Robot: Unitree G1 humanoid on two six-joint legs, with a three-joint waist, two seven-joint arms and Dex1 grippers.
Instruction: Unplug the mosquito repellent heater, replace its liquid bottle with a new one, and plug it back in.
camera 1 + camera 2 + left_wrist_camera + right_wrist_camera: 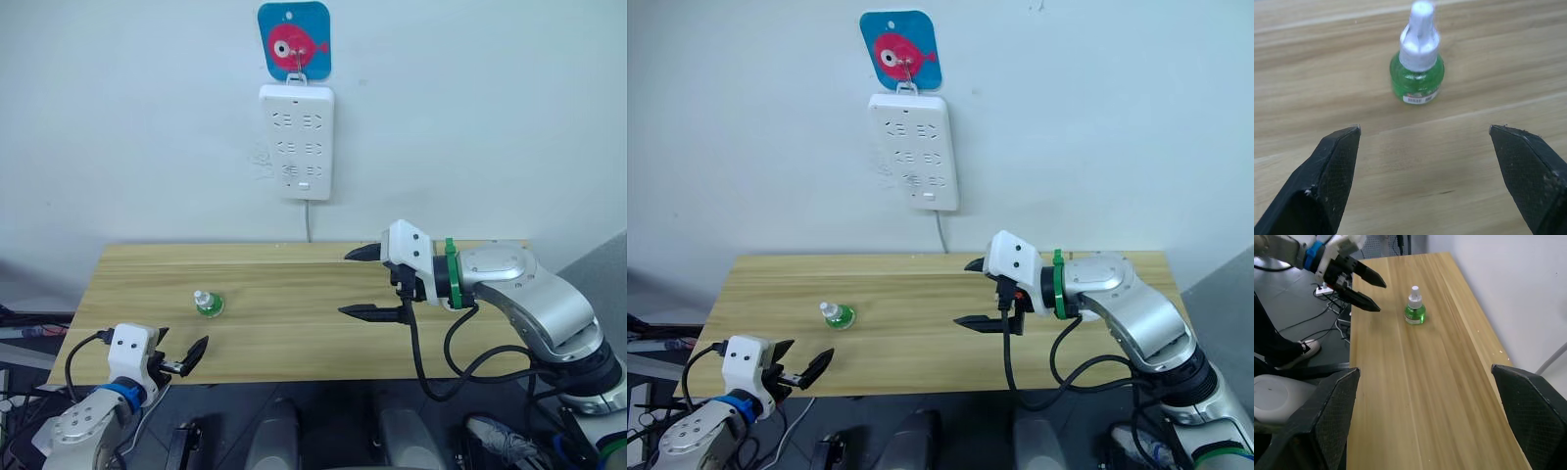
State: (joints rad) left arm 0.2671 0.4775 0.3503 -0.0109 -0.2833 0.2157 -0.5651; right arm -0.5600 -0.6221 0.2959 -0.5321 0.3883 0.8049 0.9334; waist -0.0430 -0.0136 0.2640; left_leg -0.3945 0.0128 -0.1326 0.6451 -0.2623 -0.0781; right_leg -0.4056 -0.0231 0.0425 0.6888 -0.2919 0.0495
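Label text on green liquid bottle (1417, 68) too small to read. Cable below wall socket strip (296, 141) passes behind far table (294, 333) edge, lower run hidden. Bottle stands upright on table's left half, white cap up, apart from both grippers. Left gripper (188, 356) at near left table edge, jaws wide apart, bottle just beyond and centred between tips. Right gripper (364, 283) over table's right half, jaws wide apart, empty, bottle well to its left.
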